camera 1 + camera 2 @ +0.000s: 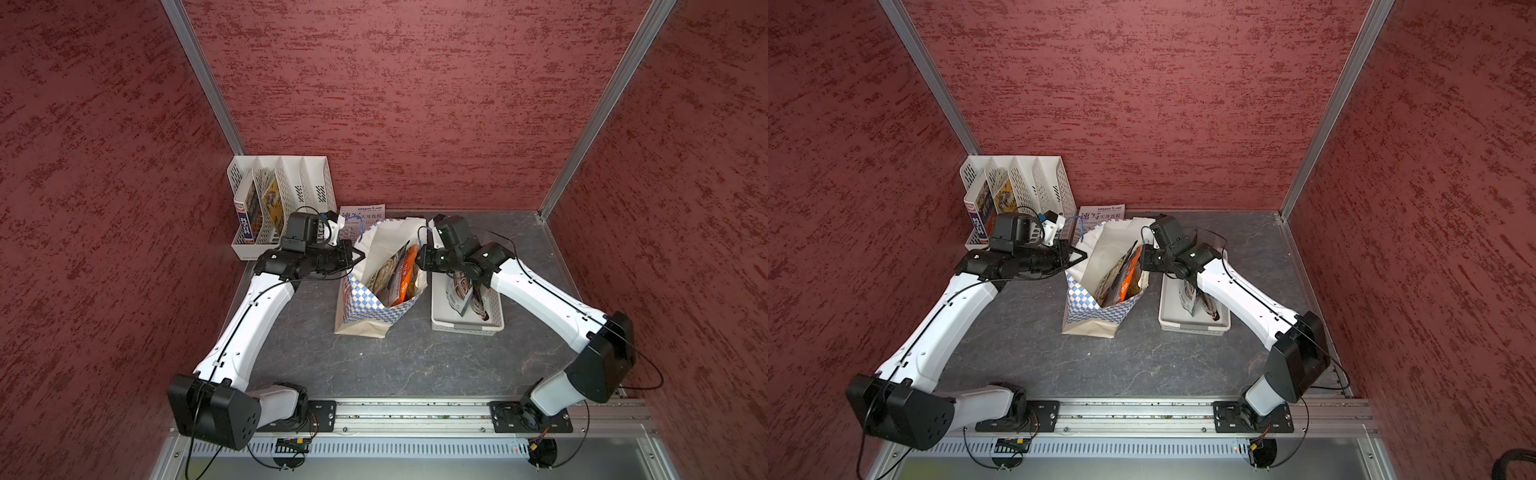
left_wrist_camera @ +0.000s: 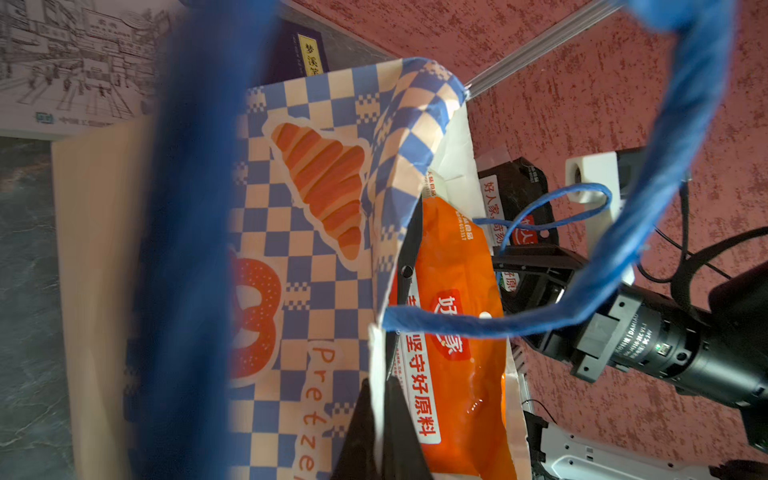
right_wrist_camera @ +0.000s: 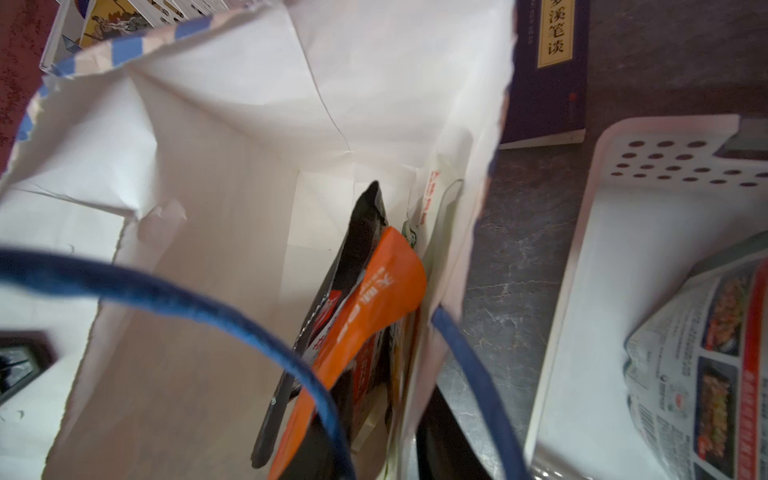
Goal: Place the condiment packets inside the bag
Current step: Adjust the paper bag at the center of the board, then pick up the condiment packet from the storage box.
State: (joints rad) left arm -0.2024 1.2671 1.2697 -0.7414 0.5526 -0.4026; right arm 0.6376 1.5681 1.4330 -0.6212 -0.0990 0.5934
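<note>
Now | left gripper [image 1: 357, 254] pinched shut on bag [image 1: 365, 301] rim | right gripper [image 1: 417, 258] part-open astride bag's right rim, beside orange packet [image 1: 409, 270] standing inside bag | other packets [image 1: 459, 297] in basket [image 1: 465, 329]: likely light, floppy, slick; pinch top seam

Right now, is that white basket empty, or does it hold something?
Not empty. The white basket holds glossy printed packets, seen in both top views and the right wrist view.

Blue-white checkered bag [image 1: 365, 299], orange packet [image 1: 409, 272], white basket [image 1: 465, 326], maroon walls [image 1: 415, 104]
</note>
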